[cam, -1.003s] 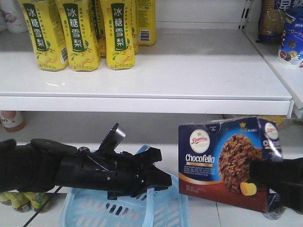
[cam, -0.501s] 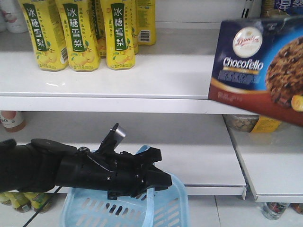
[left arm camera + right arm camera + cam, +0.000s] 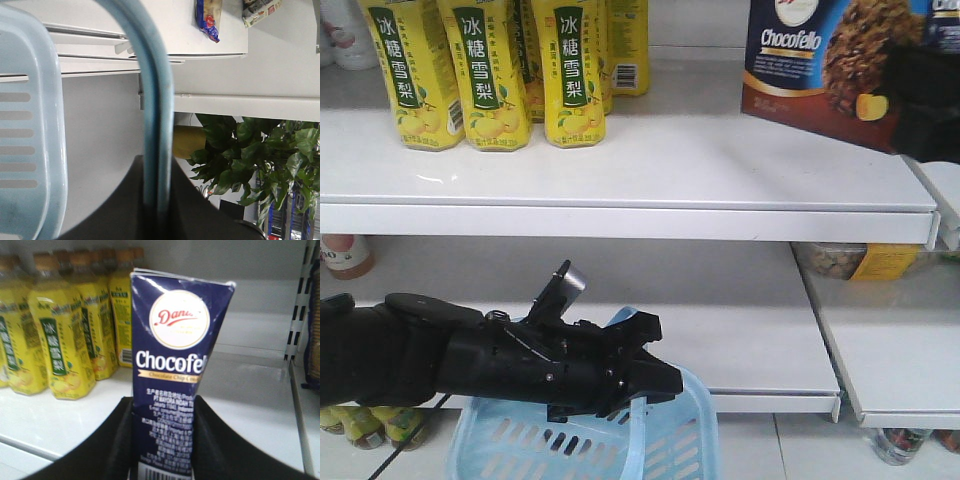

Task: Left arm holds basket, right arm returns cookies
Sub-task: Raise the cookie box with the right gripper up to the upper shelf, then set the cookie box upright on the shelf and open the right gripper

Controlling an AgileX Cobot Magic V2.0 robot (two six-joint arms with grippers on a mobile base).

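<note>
Cookies [image 3: 172, 390] clamped between right gripper [image 3: 162, 440] jaws

A white upper shelf [image 3: 720, 160] carries yellow bottles [image 3: 490, 70] standing upright in rows at its left — the right part is bare. The lower shelf [image 3: 740, 320] sits beneath, with a side shelf [image 3: 900, 350] just beside it.

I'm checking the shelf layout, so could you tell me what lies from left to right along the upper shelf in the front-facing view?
Yellow pear-drink bottles → bare white shelf → Chocofello cookie box, held above the shelf → right gripper clamping it.
</note>
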